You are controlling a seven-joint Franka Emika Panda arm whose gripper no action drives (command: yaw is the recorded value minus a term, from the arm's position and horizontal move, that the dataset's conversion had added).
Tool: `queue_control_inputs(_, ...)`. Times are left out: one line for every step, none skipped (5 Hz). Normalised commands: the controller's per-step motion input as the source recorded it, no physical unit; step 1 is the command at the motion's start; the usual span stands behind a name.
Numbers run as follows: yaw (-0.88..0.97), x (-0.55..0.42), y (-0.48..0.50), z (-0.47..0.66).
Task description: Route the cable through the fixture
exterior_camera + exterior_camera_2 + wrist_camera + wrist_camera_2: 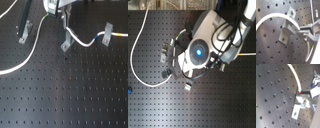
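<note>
In the first exterior view the cable [80, 40] runs as a white line from the lower left edge up toward the top, then comes down beneath the gripper [64, 25] and passes at the fixture [65, 44], a stubby grey bracket standing on the black perforated board [65, 95]; beyond it the cord carries a blue band [95, 37], meets a slimmer tilted silver clip [105, 34] and shows a yellow band [120, 35] near the first exterior view's right edge. A third clip [23, 36] stands near a long black bar [22, 17] at the first exterior view's left. In the second exterior view the arm's bulky white body hides the gripper and fixture almost wholly, and only the cable's wide loop [135, 55] over the board is plain. In the first wrist view the cable arcs over the top of the fixture [285, 33] and ends between the dark fingers [307, 29], which appear closed tight on it. In the second wrist view the cord [297, 81] descends into the pinch just above the fixture [298, 106], seemingly beside its slot rather than seated, though the blur leaves this unsure. The risk, judged from here, is that the cord rides over the bracket's lip instead of dropping in, should the descent be slightly off line; a hard pull could also drag slack free of the silver clip or let the thin cord slip through the fingers.
</note>
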Motion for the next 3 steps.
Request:
queue_control_inputs(0.0, 0.117, 0.052, 0.16)
queue_control_inputs(-0.03, 0.086, -0.048, 0.54)
queue_control_inputs(-0.09, 0.011, -0.021, 0.66)
